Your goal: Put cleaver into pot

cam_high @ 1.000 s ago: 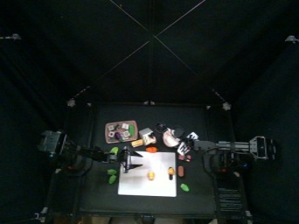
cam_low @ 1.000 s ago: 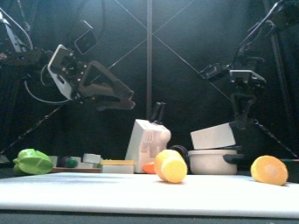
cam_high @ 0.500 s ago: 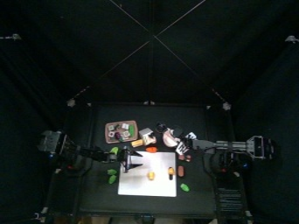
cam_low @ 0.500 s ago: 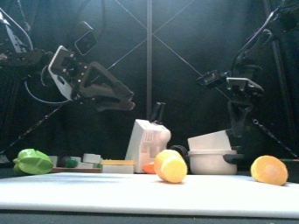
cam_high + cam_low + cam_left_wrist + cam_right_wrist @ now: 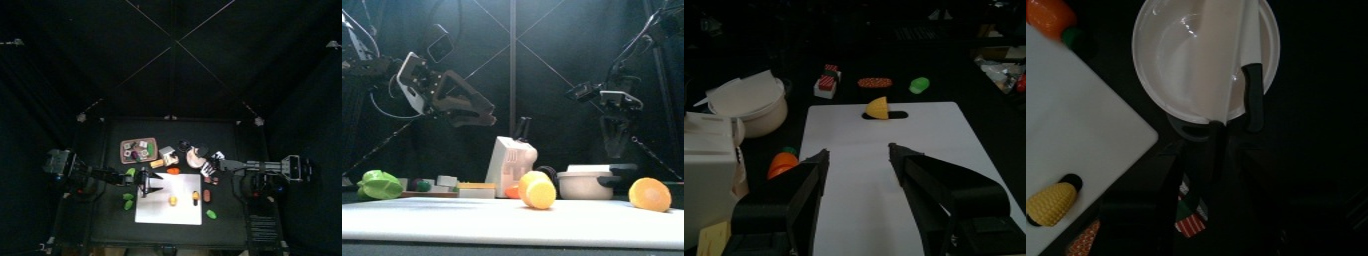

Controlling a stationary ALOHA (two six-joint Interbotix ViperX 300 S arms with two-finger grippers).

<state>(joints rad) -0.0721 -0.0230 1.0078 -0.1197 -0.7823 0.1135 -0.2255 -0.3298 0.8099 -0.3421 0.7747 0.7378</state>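
No words, numbers or brand marks can be read anywhere. The white carton (image 5: 510, 166) shows only blank faces. The small packets are too tiny and blurred to make out.

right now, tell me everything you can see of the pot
The pot is a small round vessel, pale pinkish-white with a glossy plastic look and a dark side handle. It stands upright on the black table, behind the white cutting board, beside a white carton. The cleaver lies on top of it, pale blade across the bowl, black handle over the rim. The right gripper hangs open above, touching neither.
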